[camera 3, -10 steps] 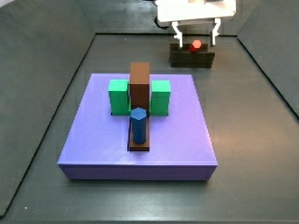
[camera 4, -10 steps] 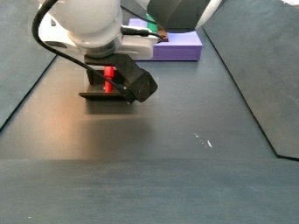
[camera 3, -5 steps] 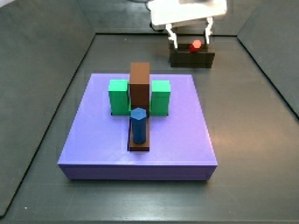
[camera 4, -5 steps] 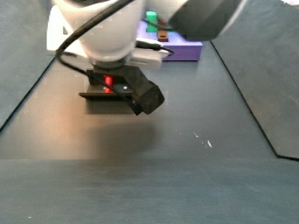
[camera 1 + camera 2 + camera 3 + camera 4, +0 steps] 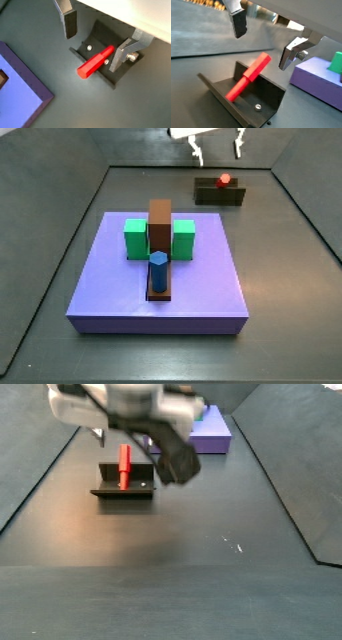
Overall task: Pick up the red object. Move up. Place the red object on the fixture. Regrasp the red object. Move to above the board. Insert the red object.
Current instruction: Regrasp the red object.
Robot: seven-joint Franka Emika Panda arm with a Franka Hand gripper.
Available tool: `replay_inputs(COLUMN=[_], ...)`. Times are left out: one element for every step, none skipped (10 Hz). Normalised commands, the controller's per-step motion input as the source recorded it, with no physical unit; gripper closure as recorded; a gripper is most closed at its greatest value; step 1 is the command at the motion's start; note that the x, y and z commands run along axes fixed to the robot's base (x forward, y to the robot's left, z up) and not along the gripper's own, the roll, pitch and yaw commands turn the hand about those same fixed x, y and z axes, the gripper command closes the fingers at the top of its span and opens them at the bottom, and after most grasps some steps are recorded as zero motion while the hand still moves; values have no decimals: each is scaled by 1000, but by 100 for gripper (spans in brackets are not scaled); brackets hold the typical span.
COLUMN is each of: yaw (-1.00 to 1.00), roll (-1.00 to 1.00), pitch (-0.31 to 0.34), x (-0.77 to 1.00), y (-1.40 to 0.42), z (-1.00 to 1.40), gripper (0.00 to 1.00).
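The red object [image 5: 93,62] is a short red peg. It leans tilted against the raised back wall of the fixture [image 5: 103,35], its lower end on the base plate. In a side view the red object [image 5: 225,179] stands out of the fixture [image 5: 221,196] at the far end of the floor. My gripper [image 5: 218,148] hangs open well above it, holding nothing. In both wrist views the fingers [image 5: 238,25] stand wide apart, either side of the peg [image 5: 250,75] and above it. The board [image 5: 107,278] lies nearer, a purple slab.
On the board stand two green blocks [image 5: 136,238], a long brown bar [image 5: 160,220] and a blue peg [image 5: 158,268]. Dark walls [image 5: 307,218] close in the floor on both sides. One corner of the board [image 5: 314,80] shows beside the fixture [image 5: 264,97].
The gripper has moved up and sideways from around the red object. The peg stays leaning on the fixture, free of the fingers.
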Motion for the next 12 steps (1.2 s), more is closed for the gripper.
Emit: replay_inputs(yaw=[443, 386, 340, 117, 3, 3, 0, -197, -351, -411, -474, -511], roll=[1000, 1000, 1000, 1000, 1000, 1000, 1000, 1000, 1000, 1000, 1000, 1000], pitch=[646, 591, 551, 394, 231, 260, 220, 0, 51, 171, 217, 231], x=[0, -6, 0, 206, 297, 280, 426, 274, 51, 0, -89, -126], y=[0, 0, -14, -123, -160, -163, -274, -340, -229, -103, -9, 0], z=[46, 103, 131, 206, 97, 97, 154, 69, 71, 123, 103, 40], gripper=[0, 0, 0, 0, 0, 0, 0, 0, 0, 0, 0, 0])
